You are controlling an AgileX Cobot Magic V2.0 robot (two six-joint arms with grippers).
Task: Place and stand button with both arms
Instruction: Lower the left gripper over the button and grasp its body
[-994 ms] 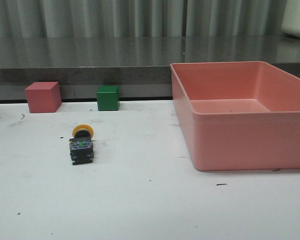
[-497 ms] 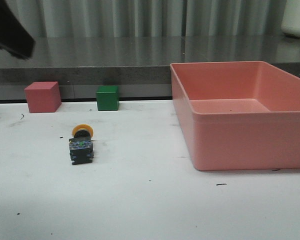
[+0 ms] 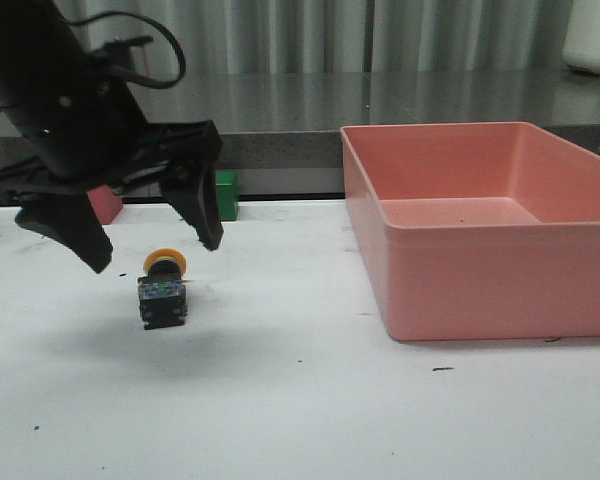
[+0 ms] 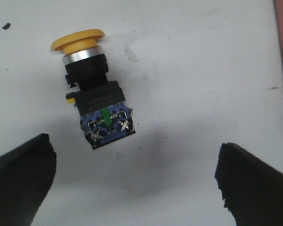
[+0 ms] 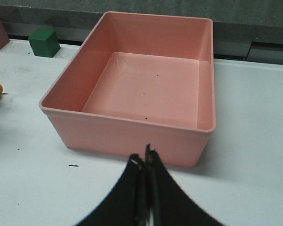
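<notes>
Since half a second ago your left arm has swung from the top corner of the front view down over the table, and its claw now hangs above the button with its fingers spread wide. One finger sits on the bin side of the button, the other on the far side; neither touches it. In the left wrist view the button lies on its side between and ahead of the two fingertips, its yellow cap pointing away from the claw and its blue-grey base nearest it. It rests on the white table, not yet stood up.

Behind the claw you can see a green cube and a pink cube, both partly hidden by the arm. The pink bin stands well apart to the right.

Your right claw has its fingers pressed together, with nothing between them, hovering in front of the bin.
</notes>
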